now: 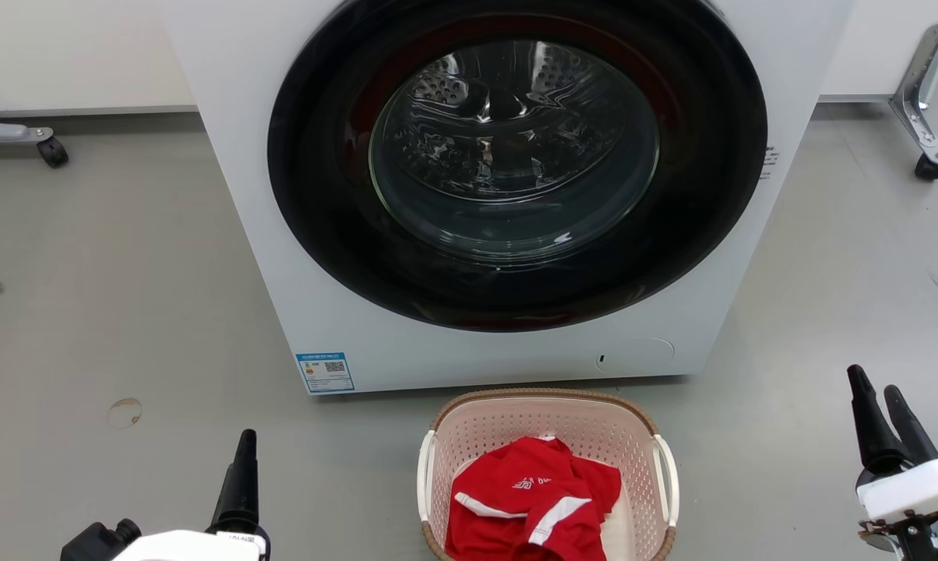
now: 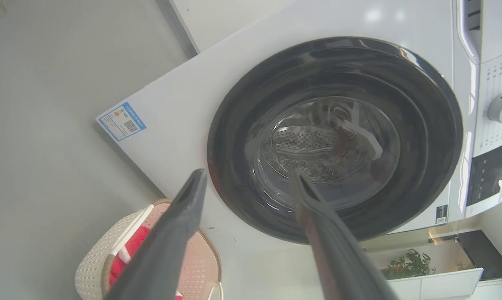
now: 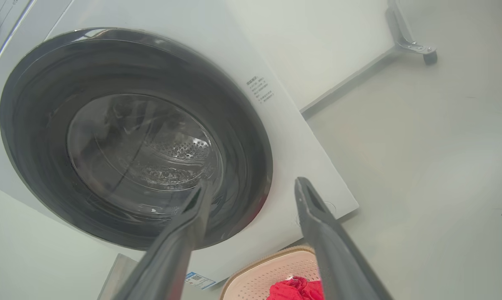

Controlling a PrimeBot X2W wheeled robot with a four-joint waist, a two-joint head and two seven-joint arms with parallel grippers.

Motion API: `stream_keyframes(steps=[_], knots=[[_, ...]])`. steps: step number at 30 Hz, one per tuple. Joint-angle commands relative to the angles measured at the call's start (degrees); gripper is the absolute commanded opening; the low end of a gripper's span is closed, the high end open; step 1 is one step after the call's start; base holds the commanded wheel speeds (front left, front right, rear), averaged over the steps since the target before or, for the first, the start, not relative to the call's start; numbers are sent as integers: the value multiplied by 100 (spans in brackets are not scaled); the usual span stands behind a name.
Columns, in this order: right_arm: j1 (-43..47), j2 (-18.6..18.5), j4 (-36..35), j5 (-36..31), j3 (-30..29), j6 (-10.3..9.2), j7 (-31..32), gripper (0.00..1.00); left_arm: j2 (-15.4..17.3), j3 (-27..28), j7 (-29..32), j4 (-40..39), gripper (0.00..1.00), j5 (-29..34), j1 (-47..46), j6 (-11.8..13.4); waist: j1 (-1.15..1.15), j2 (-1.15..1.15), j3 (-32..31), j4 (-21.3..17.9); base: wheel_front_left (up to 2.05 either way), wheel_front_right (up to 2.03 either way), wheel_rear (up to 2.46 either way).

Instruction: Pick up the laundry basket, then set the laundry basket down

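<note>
Flanking the laundry basket (image 1: pixel 516 425), both end effectors (image 2: pixel 249 173) (image 1: pixel 874 380) point forward, jaws apart.

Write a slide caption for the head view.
Left gripper and right gripper flank the laundry basket, red garment inside, before the washer.

Left tool (image 2: pixel 249 174) spread, empty; laundry basket (image 2: pixel 92 254) near washer (image 2: pixel 184 104).

LAUNDRY DAY: A pale pink perforated laundry basket (image 1: pixel 484 436), rimmed in brown weave with a white handle on each side, stands upright on the floor (image 1: pixel 126 312) between the left gripper (image 2: pixel 249 175) and the right gripper (image 1: pixel 874 382), well apart from both, which are spread wide. Its far rim lies roughly level with their tips. Inside is what appears to be a crumpled red-and-white garment (image 1: pixel 531 499).
</note>
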Motion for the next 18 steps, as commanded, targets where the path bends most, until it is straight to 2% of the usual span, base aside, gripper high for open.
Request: stream_keyframes(steps=[1,18], knots=[[-93,-203,-190,-246,95,18,-130,100,70,22,-85,-160,100,221,-249,29,0,0,-2,6,0,0,0],[-42,-334,-219,-1387,501,22,-401,100,80,-99,-359,-171,100,1366,-341,56,0,0,-33,48,0,0,0]])
